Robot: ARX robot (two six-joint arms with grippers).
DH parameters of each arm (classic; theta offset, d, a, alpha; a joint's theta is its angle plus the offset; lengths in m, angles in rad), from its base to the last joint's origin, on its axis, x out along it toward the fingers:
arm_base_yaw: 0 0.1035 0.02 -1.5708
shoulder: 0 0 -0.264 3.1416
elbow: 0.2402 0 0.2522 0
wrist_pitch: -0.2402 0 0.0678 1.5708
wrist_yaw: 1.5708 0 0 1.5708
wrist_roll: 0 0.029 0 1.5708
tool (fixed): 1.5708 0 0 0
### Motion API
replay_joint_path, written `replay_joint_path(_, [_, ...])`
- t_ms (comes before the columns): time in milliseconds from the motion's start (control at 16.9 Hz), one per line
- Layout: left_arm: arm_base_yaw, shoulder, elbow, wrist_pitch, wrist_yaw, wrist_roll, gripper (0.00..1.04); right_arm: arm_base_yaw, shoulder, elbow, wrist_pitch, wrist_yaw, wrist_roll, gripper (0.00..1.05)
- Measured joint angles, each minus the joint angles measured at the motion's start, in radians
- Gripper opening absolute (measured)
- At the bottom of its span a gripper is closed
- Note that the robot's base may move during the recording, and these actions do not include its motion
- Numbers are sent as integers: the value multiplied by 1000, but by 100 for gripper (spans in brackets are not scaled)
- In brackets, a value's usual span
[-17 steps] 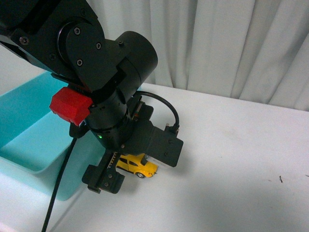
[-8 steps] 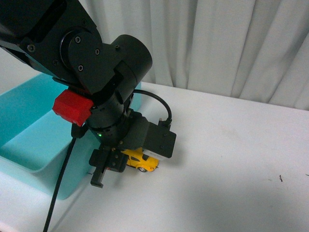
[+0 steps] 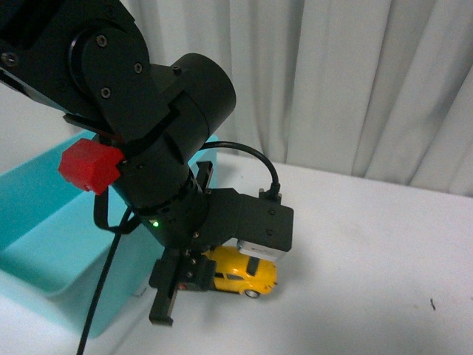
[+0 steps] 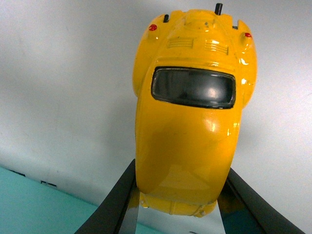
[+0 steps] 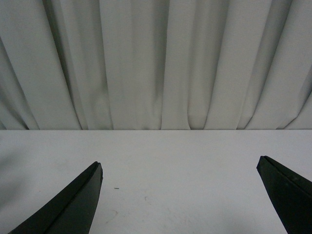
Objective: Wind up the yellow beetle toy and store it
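One yellow beetle toy (image 4: 187, 122) — left gripper (image 4: 180, 168)

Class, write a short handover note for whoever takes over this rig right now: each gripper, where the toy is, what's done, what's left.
Left gripper: shut on the yellow beetle toy, clamping its sides near one end.
Right gripper: open and empty, over the white table.
Toy: right beside the teal bin, outside it, low over the table; I cannot tell whether it is lifted.
Done: toy grasped. Winding cannot be judged from these pictures.
Left: wind it if needed, then store it, probably in the bin.
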Motion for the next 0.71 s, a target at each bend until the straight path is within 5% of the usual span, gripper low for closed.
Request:
replay_joint_path(59, [19, -147, 29, 5, 219, -183, 39, 0, 0, 0, 0, 0, 0, 98])
replay_joint_path(296, [275, -314, 102, 133, 354, -468, 39, 0, 0, 0, 0, 0, 0, 98])
replay_joint_path(474, [459, -293, 101, 89, 269, -581, 39, 0, 0, 0, 0, 0, 0, 98])
replay_joint_path(710, [517, -186, 76, 116, 44, -590, 39, 0, 0, 0, 0, 0, 0, 98])
